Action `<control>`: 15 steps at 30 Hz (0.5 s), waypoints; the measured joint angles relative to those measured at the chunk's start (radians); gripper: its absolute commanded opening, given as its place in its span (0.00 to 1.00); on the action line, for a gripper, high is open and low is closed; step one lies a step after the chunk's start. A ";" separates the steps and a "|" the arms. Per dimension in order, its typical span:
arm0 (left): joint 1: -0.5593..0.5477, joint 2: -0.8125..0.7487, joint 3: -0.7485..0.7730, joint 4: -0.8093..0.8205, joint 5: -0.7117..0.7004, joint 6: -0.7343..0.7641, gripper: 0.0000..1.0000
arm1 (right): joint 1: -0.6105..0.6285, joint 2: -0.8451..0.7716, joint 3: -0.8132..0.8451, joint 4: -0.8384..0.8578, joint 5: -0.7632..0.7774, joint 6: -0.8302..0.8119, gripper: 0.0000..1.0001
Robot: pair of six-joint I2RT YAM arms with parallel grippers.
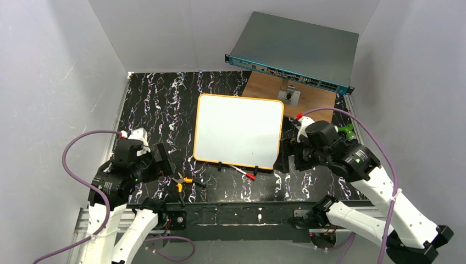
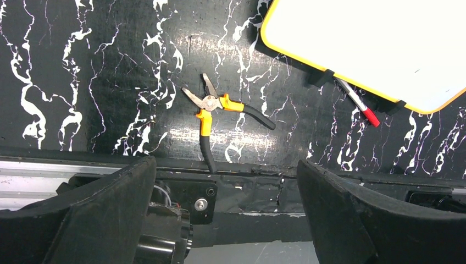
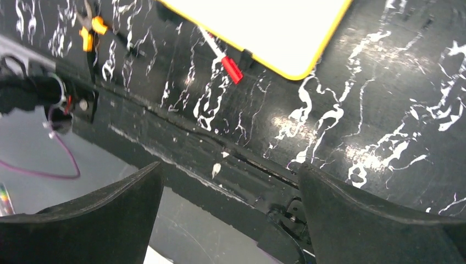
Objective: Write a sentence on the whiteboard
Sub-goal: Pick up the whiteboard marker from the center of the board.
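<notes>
Both arms sit low at the near side of the black white-veined worktop (image 1: 154,104), and the whiteboard (image 1: 239,129) lies flat in the middle, between them and a little farther out, orange rim all round and its face showing plain white. The left arm (image 1: 110,187) has its jaws spread wide and holding nothing. They hang near the board's near-left corner but well clear of it, and in the left wrist view the whiteboard (image 2: 373,38) sits up at the top right, beyond the open gap. Right below those jaws lie orange-handled pliers (image 2: 217,110) with the nose parted. Over to the right arm (image 1: 357,159): jaws wide as well, nothing between them, hovering just beside the board's near-right corner. From the right wrist the whiteboard (image 3: 264,27) is ahead of the gap, not touching either finger. A marker (image 1: 242,171) with a red cap rests against the board's near edge, between its two black clip feet. At the back stands a grey rack box (image 1: 297,49) with a teal front.
</notes>
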 measured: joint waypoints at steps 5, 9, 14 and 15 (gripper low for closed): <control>0.000 -0.005 -0.010 -0.005 0.000 -0.015 0.99 | 0.157 0.096 0.029 0.002 0.017 -0.042 0.88; 0.000 -0.028 -0.014 -0.008 -0.001 -0.026 0.99 | 0.278 0.187 0.030 0.016 0.039 -0.048 0.86; 0.000 -0.080 -0.027 -0.026 -0.007 -0.041 0.99 | 0.394 0.251 0.023 0.072 0.088 -0.055 0.85; 0.000 -0.090 -0.030 -0.029 -0.007 -0.042 0.99 | 0.420 0.269 0.023 0.091 0.101 -0.062 0.85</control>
